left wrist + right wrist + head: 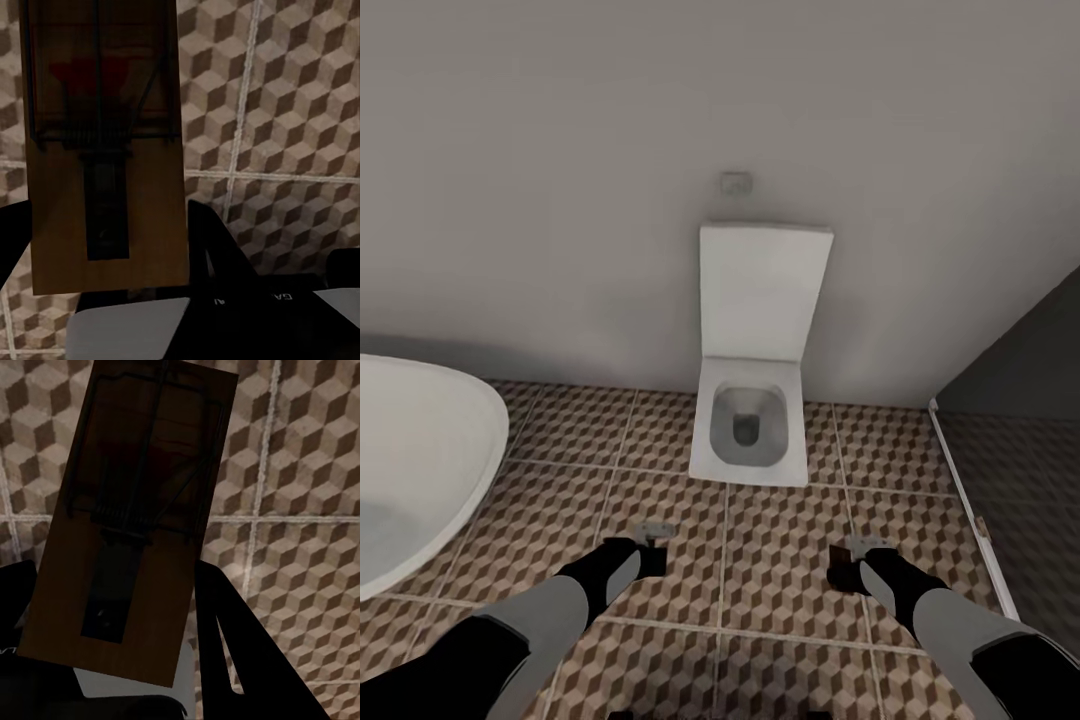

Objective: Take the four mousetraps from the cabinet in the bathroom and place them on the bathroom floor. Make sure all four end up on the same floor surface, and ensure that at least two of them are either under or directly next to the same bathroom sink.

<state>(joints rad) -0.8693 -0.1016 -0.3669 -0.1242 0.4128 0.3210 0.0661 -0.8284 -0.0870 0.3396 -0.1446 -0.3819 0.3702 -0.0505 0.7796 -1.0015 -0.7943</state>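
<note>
Mousetraps in both grippers, one apiece, over the bathroom floor (780, 590) with no sink in sight.

Head view: left gripper (650, 545) and right gripper (852, 560) hang level above the tiles, toilet (752, 420) straight ahead, bathtub (420, 460) off the left arm's side. Left wrist view: one mousetrap (105, 150) clamped at its near end, long axis running out from the fingers (214, 247). Right wrist view: a second mousetrap (135, 525) held likewise, slightly skewed. Two traps counted; the sink must be sought elsewhere.
</note>
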